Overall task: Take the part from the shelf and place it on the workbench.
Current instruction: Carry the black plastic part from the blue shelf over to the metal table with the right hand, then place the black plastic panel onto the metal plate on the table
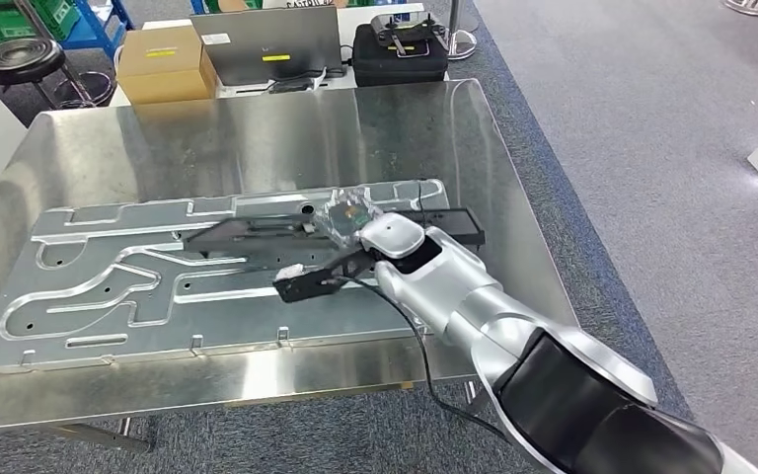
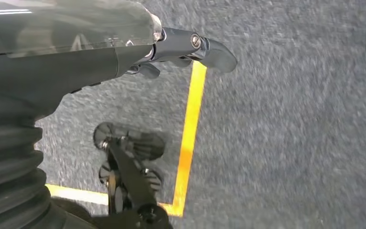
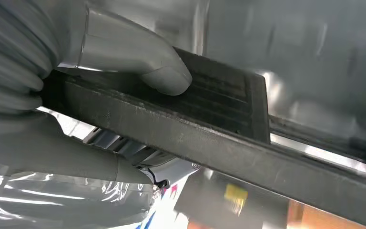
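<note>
Reaching over the steel table [image 1: 257,138] in the head view, the right robot hand [image 1: 355,225] grasps the black part [image 1: 306,259] above the grooved metal plate [image 1: 109,286]. Left wrist view: left robot hand [image 2: 181,50] hangs over carpet; grip unclear. Right wrist view: thumb [image 3: 138,62] presses the part.

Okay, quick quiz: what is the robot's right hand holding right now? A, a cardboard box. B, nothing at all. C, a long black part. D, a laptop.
C: the right hand grips the long black part over the metal plate on the workbench, and the right wrist view shows its thumb pressed on that part.
</note>
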`<action>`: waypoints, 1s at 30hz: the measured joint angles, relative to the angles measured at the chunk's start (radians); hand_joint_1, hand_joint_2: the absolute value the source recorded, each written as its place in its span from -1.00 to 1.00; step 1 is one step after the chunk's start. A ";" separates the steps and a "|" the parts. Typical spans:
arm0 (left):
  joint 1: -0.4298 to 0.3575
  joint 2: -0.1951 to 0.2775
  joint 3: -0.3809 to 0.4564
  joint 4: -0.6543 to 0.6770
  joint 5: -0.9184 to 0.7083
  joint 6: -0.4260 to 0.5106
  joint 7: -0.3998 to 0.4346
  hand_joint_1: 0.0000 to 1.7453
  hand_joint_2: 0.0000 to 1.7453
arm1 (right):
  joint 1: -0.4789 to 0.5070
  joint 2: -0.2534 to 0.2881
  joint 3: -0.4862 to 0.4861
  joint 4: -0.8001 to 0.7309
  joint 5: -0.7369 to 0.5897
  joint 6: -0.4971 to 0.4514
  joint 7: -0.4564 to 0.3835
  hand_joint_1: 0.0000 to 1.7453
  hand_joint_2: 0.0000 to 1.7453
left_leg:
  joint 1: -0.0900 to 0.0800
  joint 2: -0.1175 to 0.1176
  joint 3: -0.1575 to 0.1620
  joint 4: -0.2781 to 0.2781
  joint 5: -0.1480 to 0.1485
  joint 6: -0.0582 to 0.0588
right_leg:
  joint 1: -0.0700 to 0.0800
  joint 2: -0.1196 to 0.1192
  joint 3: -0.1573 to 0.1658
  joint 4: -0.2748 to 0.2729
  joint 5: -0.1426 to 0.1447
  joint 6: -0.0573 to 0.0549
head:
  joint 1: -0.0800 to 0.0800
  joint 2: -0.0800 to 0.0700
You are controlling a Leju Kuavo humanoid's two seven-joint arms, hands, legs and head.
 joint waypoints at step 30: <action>-0.005 -0.013 -0.023 0.006 0.027 0.017 -0.041 -1.00 -1.00 | 0.107 -0.068 -0.112 -0.067 -0.143 -0.456 -0.136 -1.00 -1.00 | -0.004 0.004 -0.011 0.029 -0.020 0.005 | 0.001 -0.004 0.016 -0.008 -0.003 0.004 | 0.000 0.000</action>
